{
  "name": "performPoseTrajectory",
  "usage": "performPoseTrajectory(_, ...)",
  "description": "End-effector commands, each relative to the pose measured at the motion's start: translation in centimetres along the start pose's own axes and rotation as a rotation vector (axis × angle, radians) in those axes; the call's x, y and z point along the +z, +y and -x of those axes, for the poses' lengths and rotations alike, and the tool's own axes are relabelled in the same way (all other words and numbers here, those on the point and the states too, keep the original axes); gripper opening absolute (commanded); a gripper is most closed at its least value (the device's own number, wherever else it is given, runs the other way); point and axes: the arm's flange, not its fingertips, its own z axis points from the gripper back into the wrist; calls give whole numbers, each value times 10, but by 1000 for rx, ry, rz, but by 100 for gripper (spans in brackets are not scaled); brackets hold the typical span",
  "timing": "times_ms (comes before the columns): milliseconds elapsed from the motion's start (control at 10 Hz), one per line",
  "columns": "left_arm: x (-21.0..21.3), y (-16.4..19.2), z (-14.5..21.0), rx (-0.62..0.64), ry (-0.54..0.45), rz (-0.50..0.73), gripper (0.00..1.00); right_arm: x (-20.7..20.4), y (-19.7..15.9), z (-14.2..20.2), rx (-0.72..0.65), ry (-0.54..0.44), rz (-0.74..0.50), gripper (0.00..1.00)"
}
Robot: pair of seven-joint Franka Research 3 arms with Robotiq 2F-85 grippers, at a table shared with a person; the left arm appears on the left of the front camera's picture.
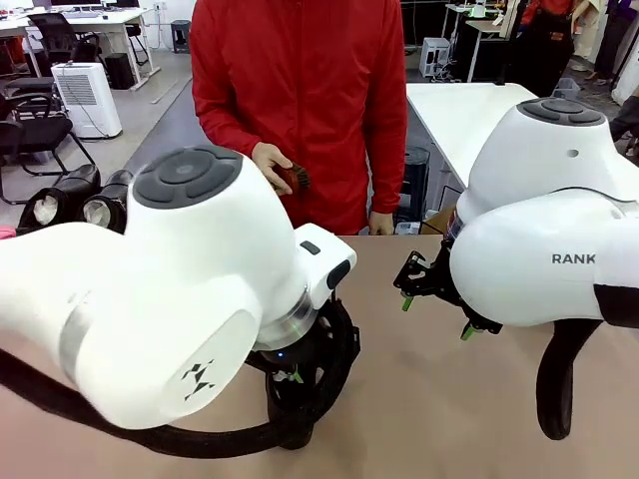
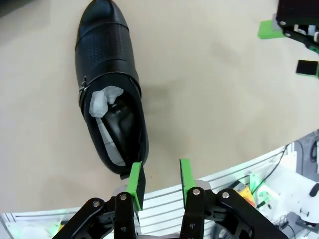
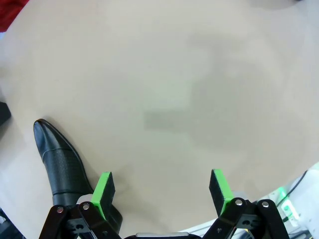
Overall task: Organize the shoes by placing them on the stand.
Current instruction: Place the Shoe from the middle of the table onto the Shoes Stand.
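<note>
Shoe (image 2: 107,74), one item, glossy black leather, lying alone on the table (image 2: 224,124) directly below the left gripper (image 2: 159,181).
- Form: long pointed toe, perforated band across the upper, small buckle strap at the side, open throat stuffed with crumpled white paper.
- Position: sole down, heel nearest the fingers, toe pointing away from them.

Left gripper: black linkage, green pads.
- Fingers stand apart with a modest gap and nothing between them.
- One pad sits above the heel rim, the other over bare table.
- The pad does not touch the leather.

Step in hand, by judgement: approach to a grasp of this shoe, which is not yet lifted.
- The next move calls for shifting sideways and down so the heel wall comes between the pads, then clamping firmly.
- Polished leather is likely slippery, and the paper filling gives little to press against.
- Lift and carriage to the stand would follow.

Table: matte tan surface, smooth and unmarked.

Right gripper (image 3: 162,189): same make, fingers spread wide and empty, hovering over bare table. The shoe lies off to one side, by one of its fingers.

Further shoes (image 1: 60,200): two, same gloss, pale filling visible in the openings, side by side at the far left. What they rest on cannot be told.

Far side: a person in a red top, one hand (image 1: 268,160) holding a small brown brush (image 1: 293,178).
</note>
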Motion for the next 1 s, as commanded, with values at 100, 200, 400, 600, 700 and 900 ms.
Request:
performPoseTrajectory(100,0,0,0,0,0,0,40,1,2,-3,17,12,-16,100)
performPoseTrajectory(200,0,0,0,0,0,0,40,1,2,-3,17,12,-16,100)
performPoseTrajectory(400,0,0,0,0,0,0,40,1,2,-3,17,12,-16,100)
performPoseTrajectory(600,-10,-6,-9,-16,2,-16,40,1,2,-3,17,12,-16,100)
performPoseTrajectory(700,-15,-9,-15,-22,16,-34,40,1,2,-3,17,12,-16,100)
performPoseTrajectory(900,-31,-11,-28,-19,30,-66,40,1,2,-3,17,12,-16,100)
